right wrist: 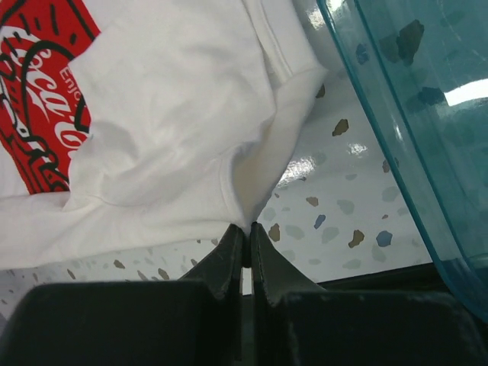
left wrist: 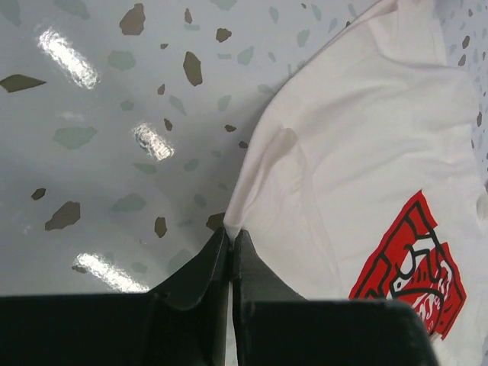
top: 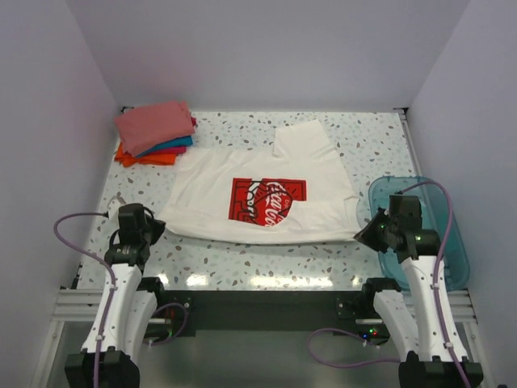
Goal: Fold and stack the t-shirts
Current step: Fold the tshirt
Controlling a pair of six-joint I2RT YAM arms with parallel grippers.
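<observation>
Top external view shows, at the far left of the speckled table (top: 242,267), a small stack of folded shirts: a salmon-pink shirt (top: 153,125) on top, a teal shirt (top: 181,144) peeking out beneath it, and an orange shirt (top: 144,157) at the bottom. Nearer, the left gripper (top: 160,228) sits at the near left corner of the white t-shirt (top: 210,182). In the left wrist view its two fingers are pressed together with no gap, and the shirt's corner (left wrist: 252,206) is pinched between their tips. The white t-shirt lies spread across the middle of the table, mostly flat with soft wrinkles. Its red print (top: 257,198) with white script faces up, and a flap of white cloth is folded over the print's lower right corner. The right gripper (top: 365,234) meets the shirt's near right corner. The right wrist view shows its fingers likewise closed tight on a bunched edge of the cloth (right wrist: 236,191). Just right of that gripper stands the translucent teal bin (top: 448,242), its wall close beside the shirt's edge.
</observation>
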